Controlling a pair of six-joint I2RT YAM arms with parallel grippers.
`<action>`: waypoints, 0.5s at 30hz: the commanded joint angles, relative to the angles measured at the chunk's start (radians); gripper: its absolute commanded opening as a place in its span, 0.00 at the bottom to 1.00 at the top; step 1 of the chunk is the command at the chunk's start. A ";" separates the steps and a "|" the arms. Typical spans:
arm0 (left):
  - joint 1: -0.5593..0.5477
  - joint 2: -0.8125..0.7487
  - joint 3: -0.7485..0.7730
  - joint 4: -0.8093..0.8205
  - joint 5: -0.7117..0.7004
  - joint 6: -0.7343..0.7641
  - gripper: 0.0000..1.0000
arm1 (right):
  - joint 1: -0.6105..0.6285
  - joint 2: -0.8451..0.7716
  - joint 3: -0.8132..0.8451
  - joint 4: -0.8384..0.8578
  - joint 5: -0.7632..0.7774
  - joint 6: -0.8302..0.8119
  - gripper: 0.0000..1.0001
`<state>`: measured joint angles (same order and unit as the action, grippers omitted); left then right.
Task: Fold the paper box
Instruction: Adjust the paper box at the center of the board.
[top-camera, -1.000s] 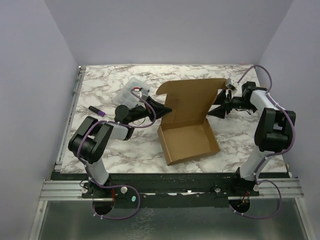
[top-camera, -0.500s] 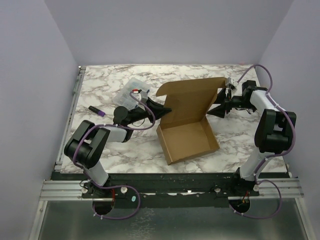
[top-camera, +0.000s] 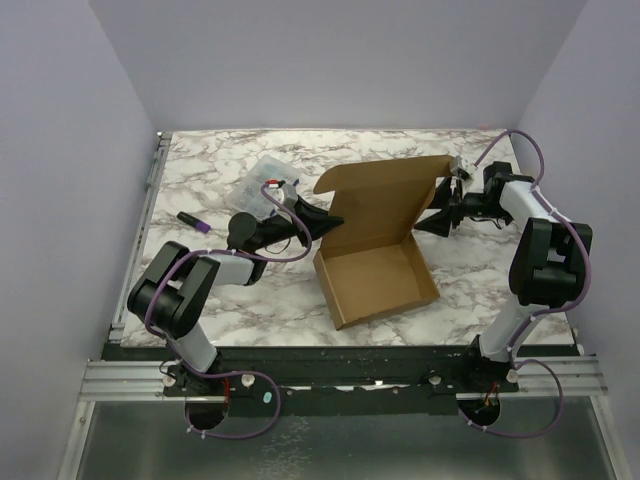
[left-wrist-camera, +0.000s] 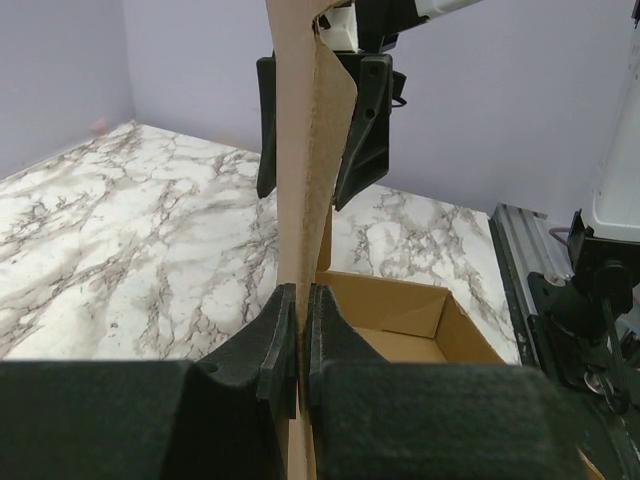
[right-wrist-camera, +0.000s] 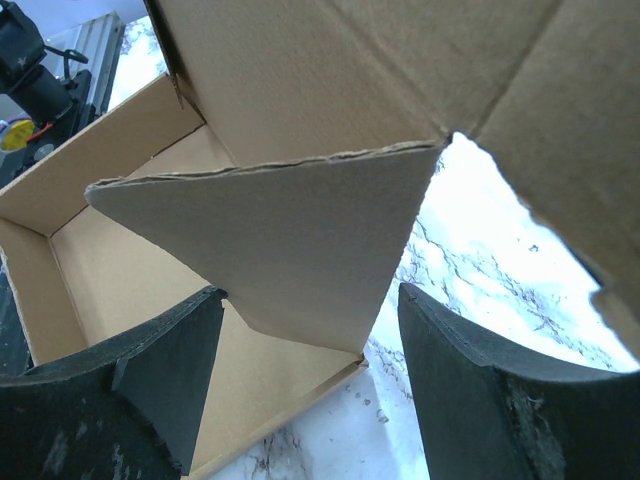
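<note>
Lab cell: lavender walls (top-camera: 70, 150), marble tabletop (top-camera: 285, 300)

Overhead; wrist close-ups of paper box (top-camera: 378, 240)

We can read no text, label, brand or number in any view — the paper box (top-camera: 380, 205) shows only plain brown cardboard, and the small clear case (top-camera: 268, 180) at its ten o'clock is too small to make out.

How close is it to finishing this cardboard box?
Partway. The paper box already has its tray walls up. The left gripper pinches the left side flap of the lid; the right gripper, open, straddles the right flap. The lid stands upright and has yet to be closed and tucked in.
</note>
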<state>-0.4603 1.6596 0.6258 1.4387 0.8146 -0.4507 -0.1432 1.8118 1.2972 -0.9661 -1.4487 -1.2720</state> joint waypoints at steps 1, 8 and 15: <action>-0.023 -0.032 0.000 0.023 -0.018 0.030 0.00 | 0.024 -0.011 -0.010 -0.035 -0.037 -0.011 0.75; -0.027 -0.030 0.002 0.017 -0.022 0.039 0.00 | 0.025 -0.015 -0.013 -0.037 -0.032 -0.014 0.75; -0.030 -0.035 0.002 0.008 -0.028 0.050 0.00 | 0.026 -0.032 -0.030 0.021 -0.016 0.043 0.75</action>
<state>-0.4808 1.6566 0.6258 1.4242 0.7986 -0.4240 -0.1276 1.8114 1.2884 -0.9665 -1.4517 -1.2625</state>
